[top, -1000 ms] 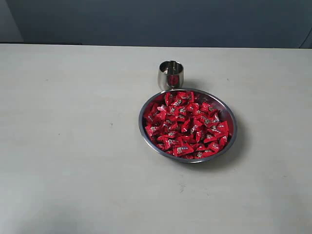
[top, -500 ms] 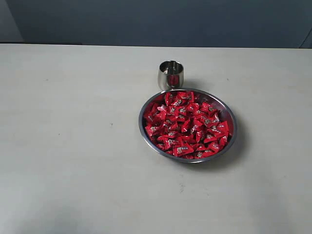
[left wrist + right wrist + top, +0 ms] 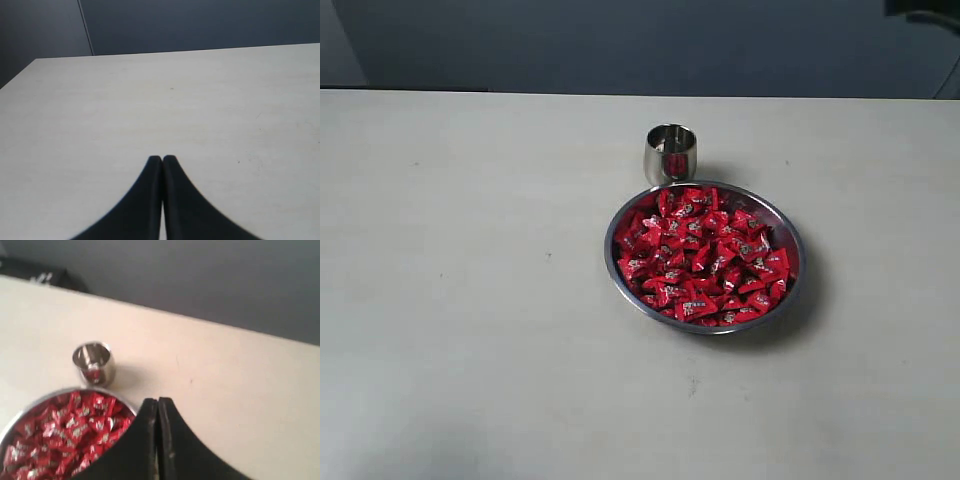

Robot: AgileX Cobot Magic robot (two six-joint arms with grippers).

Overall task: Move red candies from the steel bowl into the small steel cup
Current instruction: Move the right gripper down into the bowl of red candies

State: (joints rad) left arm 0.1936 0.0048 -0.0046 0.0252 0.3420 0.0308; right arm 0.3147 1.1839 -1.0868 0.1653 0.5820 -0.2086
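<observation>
My right gripper (image 3: 157, 401) has its two dark fingers pressed together, tip against tip, with nothing between them. From its wrist camera the tips line up with the rim of the steel bowl (image 3: 611, 250), and I cannot tell how high above it they hang. My left gripper (image 3: 162, 158) is the same, fingers together and empty, over a bare stretch of the pale table (image 3: 470, 260) with none of the task's things in its camera. The bowl sits flat on the table a little right of the middle. It is heaped with the red candies (image 3: 705, 255), which cover its bottom nearly from rim to rim in a jumbled pile. The small steel cup (image 3: 670, 153) stands upright just beyond the far rim of the bowl, toward the bowl's left half, very close to it. I cannot tell whether the two touch. Red glints on the cup's mirror wall, and I cannot make out whether any candy lies inside. Behind the table's far edge runs a dark wall (image 3: 620, 45).
</observation>
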